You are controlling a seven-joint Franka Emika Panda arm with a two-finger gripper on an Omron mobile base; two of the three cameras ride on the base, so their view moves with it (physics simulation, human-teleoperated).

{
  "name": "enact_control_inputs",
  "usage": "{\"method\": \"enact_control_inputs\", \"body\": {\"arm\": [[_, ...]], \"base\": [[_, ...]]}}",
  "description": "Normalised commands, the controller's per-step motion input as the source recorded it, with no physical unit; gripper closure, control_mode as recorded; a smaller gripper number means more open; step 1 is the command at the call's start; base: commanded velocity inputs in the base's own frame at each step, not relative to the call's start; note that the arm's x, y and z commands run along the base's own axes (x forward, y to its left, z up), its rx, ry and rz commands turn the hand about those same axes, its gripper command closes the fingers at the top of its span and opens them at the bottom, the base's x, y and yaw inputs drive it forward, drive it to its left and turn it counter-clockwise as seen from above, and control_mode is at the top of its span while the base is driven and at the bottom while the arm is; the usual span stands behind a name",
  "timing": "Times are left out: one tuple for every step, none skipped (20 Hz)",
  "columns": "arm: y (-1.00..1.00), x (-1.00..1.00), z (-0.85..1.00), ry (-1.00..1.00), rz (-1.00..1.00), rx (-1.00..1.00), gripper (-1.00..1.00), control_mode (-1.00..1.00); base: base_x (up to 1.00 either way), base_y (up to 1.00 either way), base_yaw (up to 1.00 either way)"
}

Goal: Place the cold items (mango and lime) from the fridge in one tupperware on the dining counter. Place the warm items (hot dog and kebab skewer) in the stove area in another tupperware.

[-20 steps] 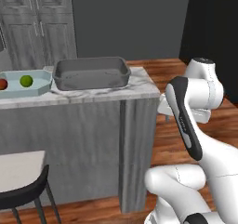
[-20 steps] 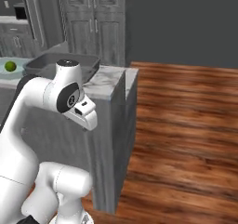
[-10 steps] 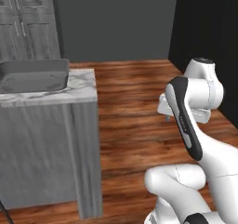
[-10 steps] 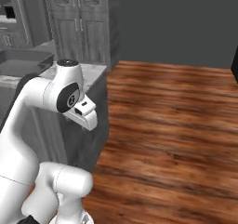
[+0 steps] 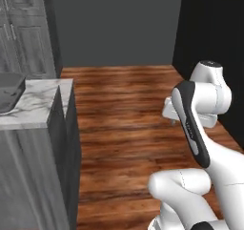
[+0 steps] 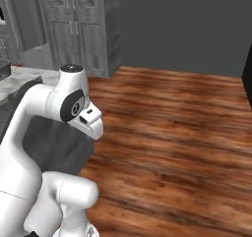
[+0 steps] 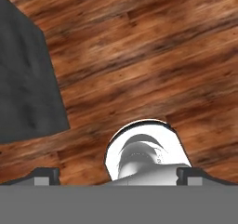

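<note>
Looking down at bare wood floor point(image 7: 153, 56) from the hand view, the gripper point(image 7: 118, 174) has its two dark finger tips point(image 7: 44, 175) parked at the far left and far right of the bottom edge, so jaws are spread wide with nothing between them. Dark grey side of the dining counter point(image 7: 25, 83) sits at the left of that view, clear of the fingers

Left base view: arm folded up at lower right, end of the dining counter point(image 5: 40, 98) at the left edge, white grey-veined marble top over plain dark grey sides. Corner of another tupperware point(image 5: 10, 91), the dark grey rectangular tray, rests on the marble at the far left, cut off by the frame. Panelled grey cabinets point(image 5: 26, 31) stand behind the counter, plain grey wall behind them, dark panel to the right. Floor runs from the counter to the back wall

Right base view: arm rises at lower left, a sliver of the marble top point(image 6: 19, 78) behind its shoulder, tall cabinet doors point(image 6: 78, 27) further back, open floor to the right

Gripper is well apart from the tray, out over the floor beside the counter's end
</note>
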Motion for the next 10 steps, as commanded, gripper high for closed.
{"method": "enact_control_inputs", "body": {"arm": [[0.0, 0.0, 0.0, 0.0, 0.0, 0.0, -1.0, 1.0], [0.0, 0.0, 0.0, 0.0, 0.0, 0.0, -1.0, 1.0], [0.0, 0.0, 0.0, 0.0, 0.0, 0.0, -1.0, 1.0], [0.0, 0.0, 0.0, 0.0, 0.0, 0.0, -1.0, 1.0], [0.0, 0.0, 0.0, 0.0, 0.0, 0.0, -1.0, 1.0], [0.0, 0.0, 0.0, 0.0, 0.0, 0.0, -1.0, 1.0], [0.0, 0.0, 0.0, 0.0, 0.0, 0.0, -1.0, 1.0], [0.0, 0.0, 0.0, 0.0, 0.0, 0.0, -1.0, 1.0], [0.0, 0.0, 0.0, 0.0, 0.0, 0.0, -1.0, 1.0], [0.0, 0.0, 0.0, 0.0, 0.0, 0.0, -1.0, 1.0]], "base": [[1.0, -0.64, 0.17], [1.0, -0.57, 0.17], [1.0, -0.49, 0.19], [1.0, -0.31, 0.19], [1.0, -0.31, 0.19], [1.0, -0.36, 0.21], [1.0, -0.33, 0.21], [1.0, -0.34, 0.21], [1.0, -0.35, 0.21], [1.0, -0.39, 0.22]]}}
